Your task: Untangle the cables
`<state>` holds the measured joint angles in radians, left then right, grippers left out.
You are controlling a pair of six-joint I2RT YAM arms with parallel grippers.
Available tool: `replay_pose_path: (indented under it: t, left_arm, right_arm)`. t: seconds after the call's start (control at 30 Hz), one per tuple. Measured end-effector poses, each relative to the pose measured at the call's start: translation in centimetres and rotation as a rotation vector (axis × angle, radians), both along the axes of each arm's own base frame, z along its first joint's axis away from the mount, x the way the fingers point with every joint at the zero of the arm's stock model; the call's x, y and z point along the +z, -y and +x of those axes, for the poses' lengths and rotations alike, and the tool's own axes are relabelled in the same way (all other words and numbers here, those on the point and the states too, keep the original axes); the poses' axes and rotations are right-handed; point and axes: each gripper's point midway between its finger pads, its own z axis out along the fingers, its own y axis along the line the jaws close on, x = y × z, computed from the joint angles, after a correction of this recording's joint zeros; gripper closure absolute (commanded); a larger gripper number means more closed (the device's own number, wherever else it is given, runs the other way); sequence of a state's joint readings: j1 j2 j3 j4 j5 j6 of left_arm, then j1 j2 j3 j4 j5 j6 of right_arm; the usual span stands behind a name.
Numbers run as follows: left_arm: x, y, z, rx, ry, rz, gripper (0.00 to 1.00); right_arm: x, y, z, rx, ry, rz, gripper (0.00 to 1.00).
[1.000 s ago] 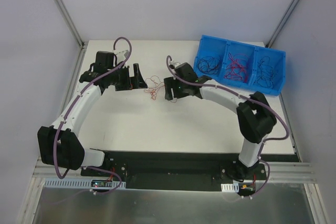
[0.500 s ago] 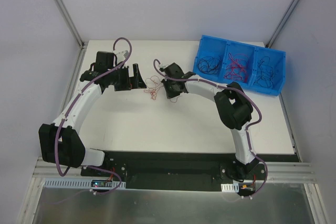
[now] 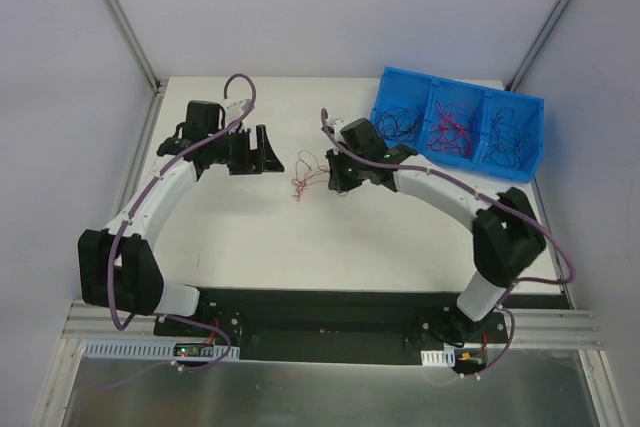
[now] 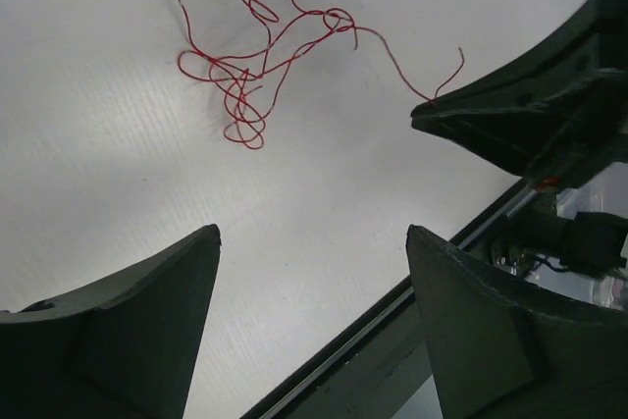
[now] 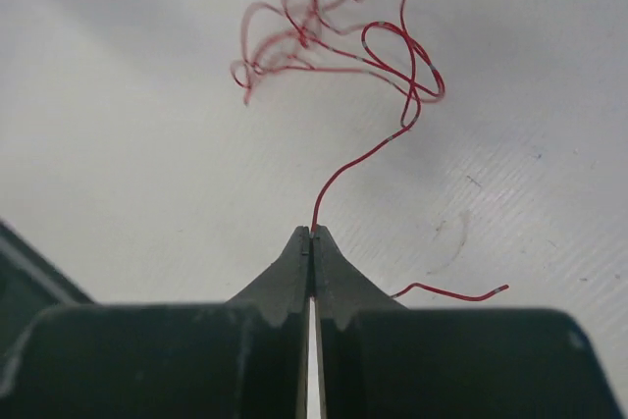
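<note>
The white table is carrying a blue plastic three-compartment bin at its far right corner. The bin is holding black wires in the outer compartments and red wires in the middle one. The left gripper is hovering released, jaws wide apart over bare table with nothing between them. The right gripper, gaping a second ago, is now clenching one strand of the tangle of hair-thin curly red wire (a loose end is trailing beside its fingertips). The tangle is lying mid-table between the two grippers, now drawn out toward the right one.
</note>
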<state>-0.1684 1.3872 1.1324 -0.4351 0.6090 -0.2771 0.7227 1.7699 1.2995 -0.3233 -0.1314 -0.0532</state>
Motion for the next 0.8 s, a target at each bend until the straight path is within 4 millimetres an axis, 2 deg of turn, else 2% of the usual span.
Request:
replay_pose_path:
  t: [0.13, 0.23, 0.27, 0.4, 0.57, 0.67, 0.8]
  left_arm:
    - [0.7, 1.1, -0.8, -0.055, 0.035, -0.078, 0.22]
    - [2.1, 2.1, -1.8, -0.107, 0.105, -0.135, 0.15]
    - [2.8, 2.4, -2.1, -0.123, 0.144, -0.147, 0.14]
    - [5.5, 6.0, -5.7, -0.286, 0.342, -0.177, 0.11]
    - [7.3, 8.5, -10.6, -0.410, 0.598, -0.219, 0.10]
    - [8.6, 9.0, -11.2, -0.402, 0.710, -0.244, 0.11]
    - [9.3, 10.2, -10.0, -0.368, 0.772, -0.247, 0.12]
  right_arm:
    - [6.6, 0.4, -1.5, 0.034, 0.085, 0.141, 1.00]
    - [10.1, 1.2, -2.7, 0.048, 0.116, 0.232, 1.00]
    - [10.8, 1.5, -3.0, 0.044, 0.115, 0.254, 1.00]
    - [12.0, 2.2, -4.3, 0.032, 0.075, 0.329, 1.00]
    - [12.8, 1.9, -6.3, 0.058, 0.014, 0.397, 1.00]
    - [14.1, 2.0, -7.4, 0.074, 0.011, 0.442, 1.00]
    - [16.5, 2.0, -8.7, 0.113, 0.029, 0.510, 1.00]
